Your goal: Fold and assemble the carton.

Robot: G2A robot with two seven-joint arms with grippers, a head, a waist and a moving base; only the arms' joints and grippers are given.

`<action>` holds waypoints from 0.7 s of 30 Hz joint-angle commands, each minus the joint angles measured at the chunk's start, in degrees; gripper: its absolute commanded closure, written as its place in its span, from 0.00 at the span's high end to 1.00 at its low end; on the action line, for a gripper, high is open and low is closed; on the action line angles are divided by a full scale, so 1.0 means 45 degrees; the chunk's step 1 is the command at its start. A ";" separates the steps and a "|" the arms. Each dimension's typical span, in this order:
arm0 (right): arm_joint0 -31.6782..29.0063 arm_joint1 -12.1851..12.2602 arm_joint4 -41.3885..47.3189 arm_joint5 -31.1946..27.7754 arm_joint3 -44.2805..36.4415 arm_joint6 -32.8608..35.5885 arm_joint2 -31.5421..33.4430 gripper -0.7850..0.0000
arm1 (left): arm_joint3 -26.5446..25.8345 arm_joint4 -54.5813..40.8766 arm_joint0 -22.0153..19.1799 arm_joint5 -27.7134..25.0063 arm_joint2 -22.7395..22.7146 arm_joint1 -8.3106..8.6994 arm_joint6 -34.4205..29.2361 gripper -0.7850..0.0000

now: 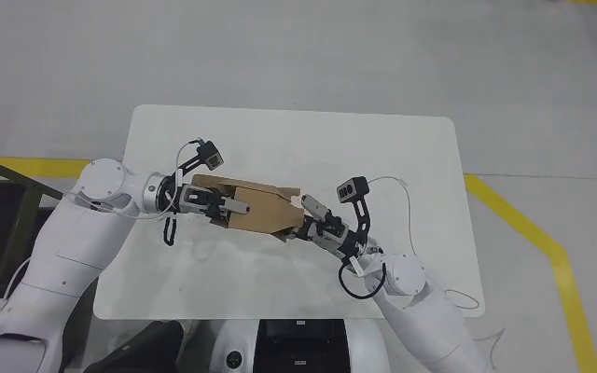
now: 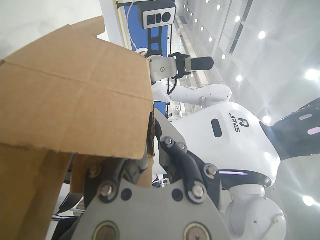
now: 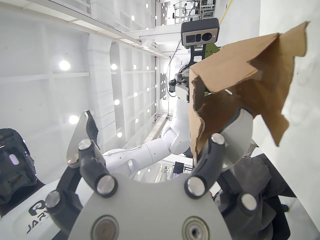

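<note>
A probably light, bendable cardboard carton (image 1: 263, 211) hangs above the surface (image 1: 410, 158). The left hand (image 1: 224, 205) seems clamped on one end flap; the right hand (image 1: 300, 220) gapes apart at the other. Grip flap edges.

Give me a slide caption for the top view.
Half-folded brown carton at the white table, left pincer at one end, right pincer at the other.

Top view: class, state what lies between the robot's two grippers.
The brown carton fills the stretch between the left gripper and the right gripper, reaching both. The top view shows this.
</note>
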 commanded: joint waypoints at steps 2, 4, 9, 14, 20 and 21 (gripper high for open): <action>-0.0042 0.0007 -0.0001 -0.0026 -0.0153 0.0082 0.0032 1.00 | -0.0039 0.0265 0.0043 -0.0057 -0.0041 -0.0010 0.0158 0.00; -0.0032 0.0007 -0.0027 -0.0039 -0.0289 0.0095 0.0051 1.00 | -0.0066 0.0435 0.0075 -0.0099 -0.0052 -0.0019 0.0257 0.00; 0.0115 -0.0021 -0.0204 0.0052 -0.0680 0.0124 -0.0057 1.00 | -0.0133 0.0737 0.0138 -0.0144 -0.0059 -0.0048 0.0429 0.00; 0.0295 -0.0077 -0.0531 0.0214 -0.0907 0.0096 -0.0358 1.00 | -0.0195 0.0889 0.0185 -0.0148 -0.0046 -0.0084 0.0503 0.00; 0.0559 -0.0172 -0.0715 0.0347 -0.0718 -0.0056 -0.0721 1.00 | -0.0330 0.0827 0.0247 -0.0103 -0.0057 -0.0121 0.0358 0.00; 0.0607 -0.0190 -0.0730 0.0358 -0.0662 -0.0090 -0.0774 1.00 | -0.0349 0.0765 0.0257 -0.0096 -0.0084 -0.0124 0.0310 0.00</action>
